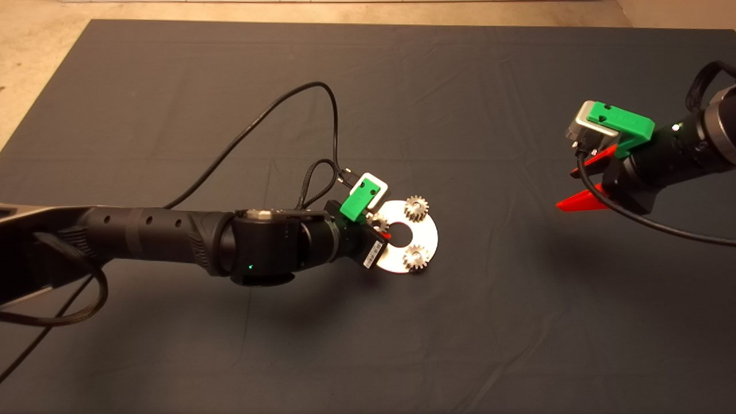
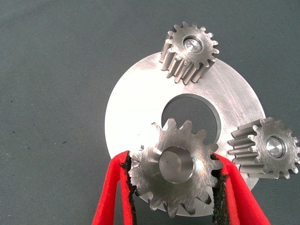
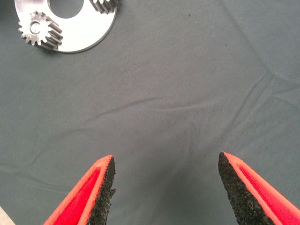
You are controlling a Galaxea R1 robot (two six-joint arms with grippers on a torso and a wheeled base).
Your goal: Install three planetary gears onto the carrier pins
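A flat silver carrier disc [image 1: 429, 233] with a centre hole lies mid-mat. Two planetary gears [image 1: 416, 207] [image 1: 415, 257] sit on it, each with a carrier pin's end showing in its bore [image 2: 192, 43] [image 2: 275, 146]. My left gripper [image 1: 383, 227] reaches in from the left and is shut on the third gear [image 2: 174, 169]. Its black pads [image 2: 129, 183] press the teeth on both sides. This gear sits over the third pin [image 2: 176, 164] at the disc's left rim. My right gripper [image 1: 578, 185] hovers open above bare mat at the far right, well away from the disc [image 3: 89, 33].
The dark mat [image 1: 368, 345] covers the table, with pale floor [image 1: 34, 52] beyond its far and left edges. A black cable [image 1: 270, 112] loops up from the left arm behind its wrist.
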